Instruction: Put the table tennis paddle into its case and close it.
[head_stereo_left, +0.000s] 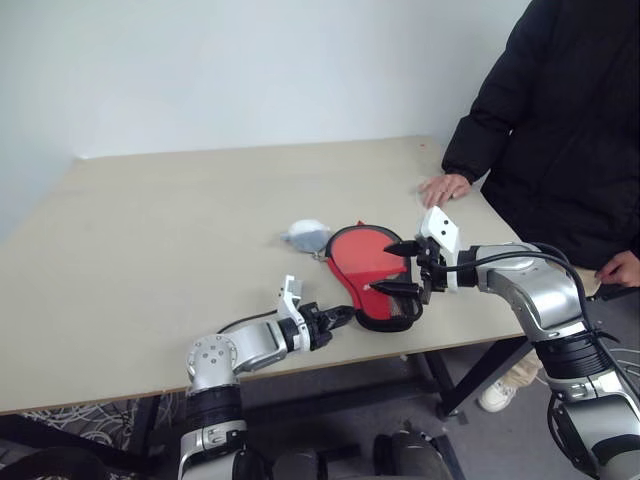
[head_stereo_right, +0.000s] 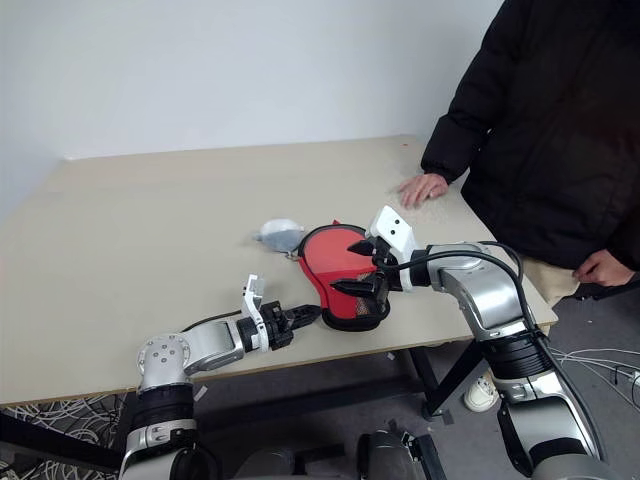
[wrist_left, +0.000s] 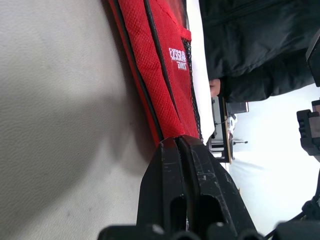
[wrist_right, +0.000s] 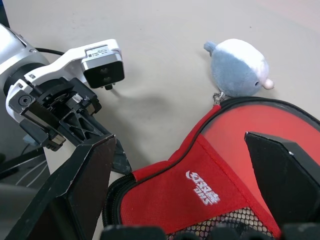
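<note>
Left wrist view has my left gripper (wrist_left: 182, 150) pinched shut on the near edge of the case (wrist_left: 160, 80), a thin bite on fabric. My right gripper (head_stereo_left: 400, 266) hovers spread wide over the case's near right part, holding nothing. The case lies red side up near the table's (head_stereo_left: 150, 220) near edge, the paddle (wrist_right: 260, 132) apparently inside. I judge a pull could slip that trim free, or drag the case off the edge.

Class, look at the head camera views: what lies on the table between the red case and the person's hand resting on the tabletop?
Nothing: between the case and the person's hand the table is bare, shown in both eye views.
</note>
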